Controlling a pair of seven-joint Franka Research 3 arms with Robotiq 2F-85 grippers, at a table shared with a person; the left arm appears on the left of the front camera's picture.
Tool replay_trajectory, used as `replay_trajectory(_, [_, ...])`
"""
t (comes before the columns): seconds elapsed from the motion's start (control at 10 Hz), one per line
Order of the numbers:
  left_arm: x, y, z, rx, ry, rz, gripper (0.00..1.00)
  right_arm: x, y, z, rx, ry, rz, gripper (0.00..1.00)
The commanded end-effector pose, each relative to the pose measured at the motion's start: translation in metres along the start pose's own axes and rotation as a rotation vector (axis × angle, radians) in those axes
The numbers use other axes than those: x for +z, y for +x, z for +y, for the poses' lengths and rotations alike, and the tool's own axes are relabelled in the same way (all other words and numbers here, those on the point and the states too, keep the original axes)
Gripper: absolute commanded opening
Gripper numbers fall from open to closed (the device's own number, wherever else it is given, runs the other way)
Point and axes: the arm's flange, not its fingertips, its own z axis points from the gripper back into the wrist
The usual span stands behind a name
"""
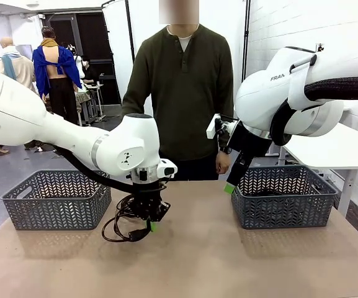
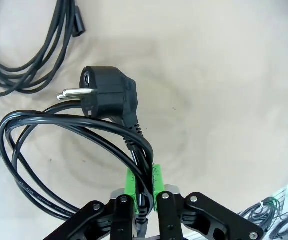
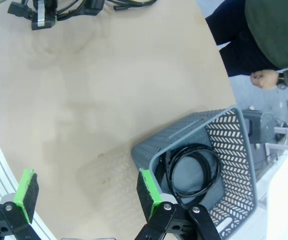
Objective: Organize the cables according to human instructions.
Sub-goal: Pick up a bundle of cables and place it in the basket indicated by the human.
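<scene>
My left gripper (image 1: 152, 215) points down over the table's left middle, shut on a coiled black cable (image 1: 121, 222). In the left wrist view its green pads (image 2: 156, 181) pinch several strands of that cable (image 2: 69, 125), whose round two-pin plug (image 2: 109, 92) lies just beyond. A second coiled cable (image 2: 29, 55) lies on the table at the upper left. My right gripper (image 1: 231, 184) hangs open over the near left corner of the right basket (image 1: 284, 211). In the right wrist view its fingers (image 3: 86, 190) stand wide apart, with another coiled cable (image 3: 196, 170) lying inside the basket (image 3: 181, 131).
A grey lattice basket (image 1: 54, 200) stands at the table's left. A person stands at the far edge between the baskets, one hand (image 1: 222, 162) hanging close to my right arm. The near half of the table (image 1: 228, 261) is bare.
</scene>
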Motion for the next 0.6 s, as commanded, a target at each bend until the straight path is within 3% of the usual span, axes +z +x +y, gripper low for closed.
replay_trajectory(0.0, [0.019, 0.000, -0.001, 0.001, 0.038, -0.017, 0.00, -0.001, -0.001, 0.000, -0.002, -0.009, 0.001, 1.00])
replay_trajectory(0.2, [0.055, -0.001, 0.004, -0.047, 0.061, -0.032, 0.00, -0.001, -0.001, 0.000, -0.002, -0.009, 0.001, 1.00])
replay_trajectory(0.5, [0.112, 0.003, 0.026, -0.223, 0.092, -0.005, 0.00, -0.001, -0.001, 0.000, -0.002, -0.009, 0.001, 1.00])
